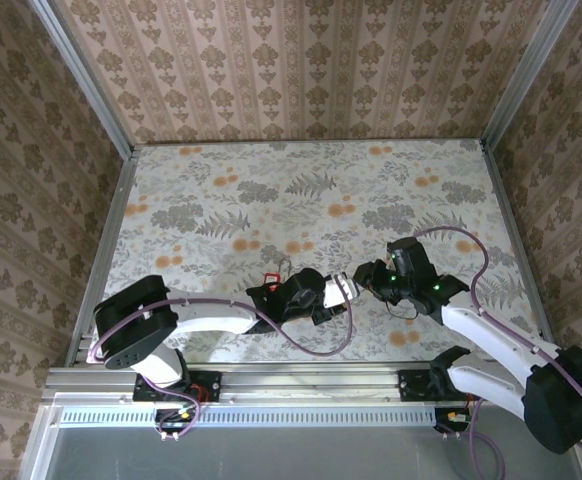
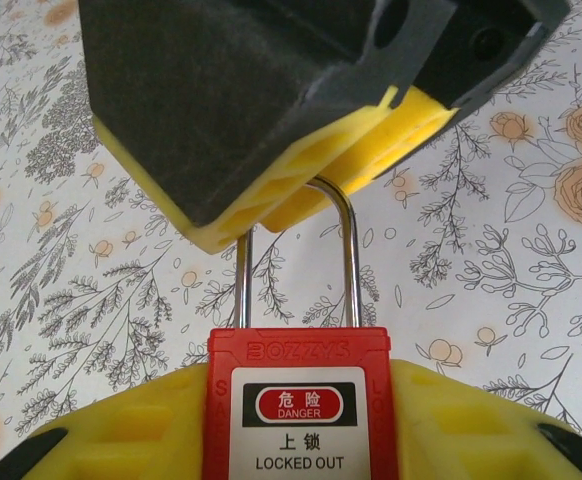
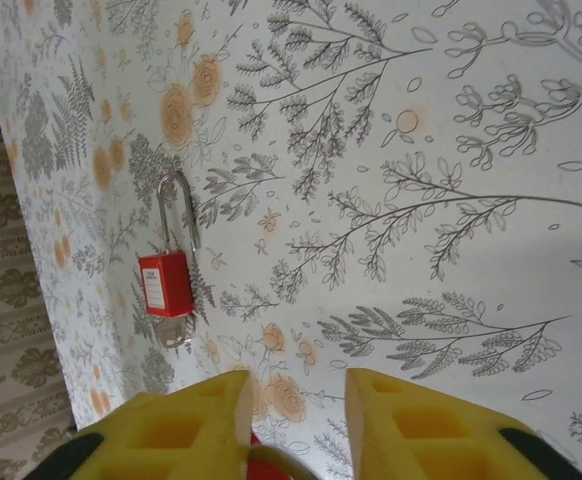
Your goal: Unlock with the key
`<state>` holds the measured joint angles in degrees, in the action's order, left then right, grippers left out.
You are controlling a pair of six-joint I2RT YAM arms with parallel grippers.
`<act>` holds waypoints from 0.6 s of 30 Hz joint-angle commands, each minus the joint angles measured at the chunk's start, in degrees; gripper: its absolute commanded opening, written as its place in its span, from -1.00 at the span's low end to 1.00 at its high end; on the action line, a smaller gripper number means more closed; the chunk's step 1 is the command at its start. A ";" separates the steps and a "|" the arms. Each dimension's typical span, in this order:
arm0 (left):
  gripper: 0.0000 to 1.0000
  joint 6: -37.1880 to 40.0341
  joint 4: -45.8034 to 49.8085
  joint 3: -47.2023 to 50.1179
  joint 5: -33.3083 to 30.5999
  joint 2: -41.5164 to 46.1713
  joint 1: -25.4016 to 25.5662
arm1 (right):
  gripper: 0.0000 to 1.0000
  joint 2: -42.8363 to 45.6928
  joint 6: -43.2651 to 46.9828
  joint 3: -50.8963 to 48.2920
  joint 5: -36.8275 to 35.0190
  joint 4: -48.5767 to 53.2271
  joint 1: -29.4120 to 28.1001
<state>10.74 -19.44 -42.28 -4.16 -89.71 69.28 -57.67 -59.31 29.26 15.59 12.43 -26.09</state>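
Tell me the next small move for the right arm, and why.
Probably close the right gripper onto the shackle. The left gripper clamps the red padlock by its body, and the shackle's bend sits between the right jaws, which stand apart around it. Gripping it would likely steady the lock before unlocking.

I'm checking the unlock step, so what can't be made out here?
Keyhole of the red plastic padlock with steel shackle: below the left wrist view's bottom edge.
Small red item between the right gripper's yellow fingers: cropped by the right wrist view's bottom edge.
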 commanded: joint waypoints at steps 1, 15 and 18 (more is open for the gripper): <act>-0.81 -0.70 -1.03 0.09 -0.26 1.01 -0.72 | -0.30 1.30 -0.50 -1.71 2.11 0.50 -0.53; -0.81 -2.96 -1.16 0.28 4.16 1.38 -2.47 | -0.55 3.71 -0.80 -5.06 2.11 -3.05 -0.72; -0.81 -2.98 -1.50 0.58 4.90 1.60 -2.48 | -0.73 3.38 -0.66 -4.32 0.95 -1.58 -0.55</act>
<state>8.80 -18.79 -42.02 -0.97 -89.71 67.07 -54.50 -60.18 24.99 17.28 9.78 -26.50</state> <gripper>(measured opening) 0.389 0.156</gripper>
